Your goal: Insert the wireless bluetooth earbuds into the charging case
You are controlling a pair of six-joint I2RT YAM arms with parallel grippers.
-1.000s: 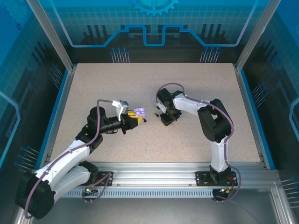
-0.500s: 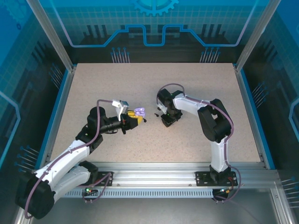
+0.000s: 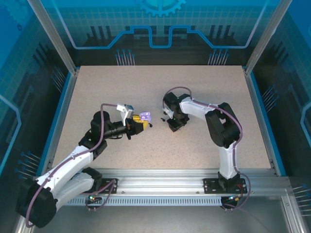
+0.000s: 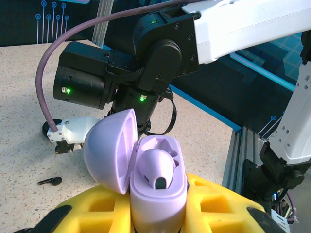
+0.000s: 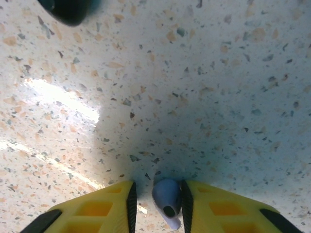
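My left gripper (image 3: pixel 140 124) is shut on a pale lavender charging case (image 4: pixel 158 199), held upright between its yellow fingers (image 4: pixel 92 206). The case's lid (image 4: pixel 109 150) is swung open to the back, and one lavender earbud (image 4: pixel 156 167) sits in the case. My right gripper (image 3: pixel 174 124) points down onto the table just right of the case. A second lavender earbud (image 5: pixel 166 196) lies on the table between its fingers (image 5: pixel 97 211). It touches the right pad, with a gap to the left pad.
A black earbud (image 4: pixel 50 181) lies on the speckled table (image 3: pixel 194 92) right of the case. Small black pieces (image 3: pixel 150 125) lie between the two grippers. A dark rounded object (image 5: pixel 68 12) sits ahead of the right gripper. The right arm (image 4: pixel 160 53) stands close to the right of the case.
The right gripper has shifted very slightly over the table. The left arm and the case have held still.
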